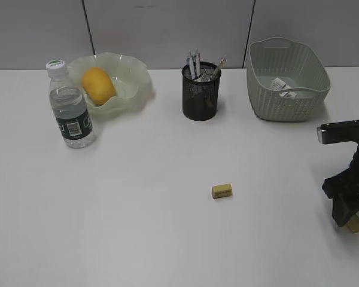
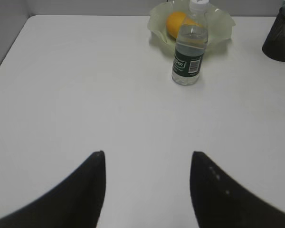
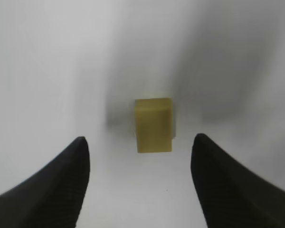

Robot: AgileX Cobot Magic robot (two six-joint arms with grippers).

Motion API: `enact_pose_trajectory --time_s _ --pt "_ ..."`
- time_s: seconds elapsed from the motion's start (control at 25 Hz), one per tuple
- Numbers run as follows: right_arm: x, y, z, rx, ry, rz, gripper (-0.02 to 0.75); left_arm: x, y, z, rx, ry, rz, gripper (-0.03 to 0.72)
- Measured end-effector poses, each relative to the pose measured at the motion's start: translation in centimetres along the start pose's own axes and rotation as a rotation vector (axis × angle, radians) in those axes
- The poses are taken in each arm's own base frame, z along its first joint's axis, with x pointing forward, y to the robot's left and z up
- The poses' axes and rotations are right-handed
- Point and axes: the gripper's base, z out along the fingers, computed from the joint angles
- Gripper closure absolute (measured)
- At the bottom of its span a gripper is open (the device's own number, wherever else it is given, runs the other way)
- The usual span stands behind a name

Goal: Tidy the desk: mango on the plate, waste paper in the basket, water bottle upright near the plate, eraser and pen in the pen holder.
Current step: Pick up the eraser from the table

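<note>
The mango (image 1: 98,85) lies in the plate (image 1: 134,81) at the desk's (image 1: 137,227) far left, and the water bottle (image 1: 70,107) stands upright just in front of it; the pen holder (image 1: 200,92) holds pens (image 1: 195,64); the waste paper (image 1: 283,87) sits inside the basket (image 1: 287,75); one eraser (image 1: 222,191) lies on the open desk, and a second eraser (image 3: 153,125) rests on the surface between the spread jaws of the right gripper (image 3: 140,161), untouched; the left gripper (image 2: 147,178) hovers over bare desk with its jaws spread, holding nothing.
</note>
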Motion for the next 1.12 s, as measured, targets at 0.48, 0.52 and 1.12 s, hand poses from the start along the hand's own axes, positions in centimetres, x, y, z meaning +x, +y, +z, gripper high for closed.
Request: enact_pose_trajectory --time_s 0.48,0.52,1.12 --pt "0.2 0.0 2.0 0.005 -0.022 0.021 0.231 0.0 0.0 0.0 0.000 0.000 0.000 0.253" --pt "0.2 0.0 2.2 0.004 -0.011 0.022 0.231 0.0 0.0 0.0 0.000 0.000 0.000 0.253" --pt "0.2 0.0 2.9 -0.001 0.041 0.039 0.520 0.0 0.0 0.0 0.000 0.000 0.000 0.253"
